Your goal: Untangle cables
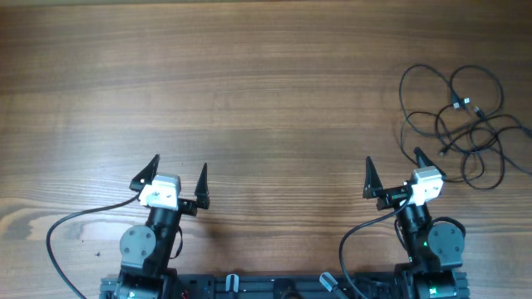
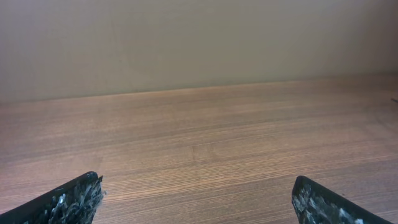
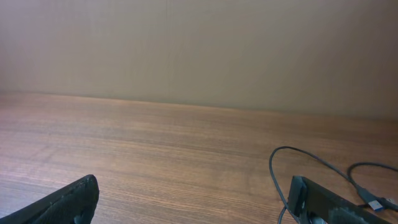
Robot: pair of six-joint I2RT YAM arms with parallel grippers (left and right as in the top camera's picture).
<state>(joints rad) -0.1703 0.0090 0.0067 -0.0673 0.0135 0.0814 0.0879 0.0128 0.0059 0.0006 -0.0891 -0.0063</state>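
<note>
The cables (image 1: 465, 124) lie as thin black wires in loose tangled loops with small plug ends at the table's far right. One loop and a plug end show in the right wrist view (image 3: 280, 171) beside my right finger. My right gripper (image 1: 392, 169) is open and empty, just left of and nearer than the bundle. My left gripper (image 1: 178, 177) is open and empty at the front left, far from the cables. In the left wrist view only bare wood lies between its open fingers (image 2: 196, 199).
The wooden table (image 1: 249, 91) fills the overhead view. Thick black arm cables (image 1: 62, 241) curve beside both arm bases at the front edge. A plain wall stands behind the table in both wrist views.
</note>
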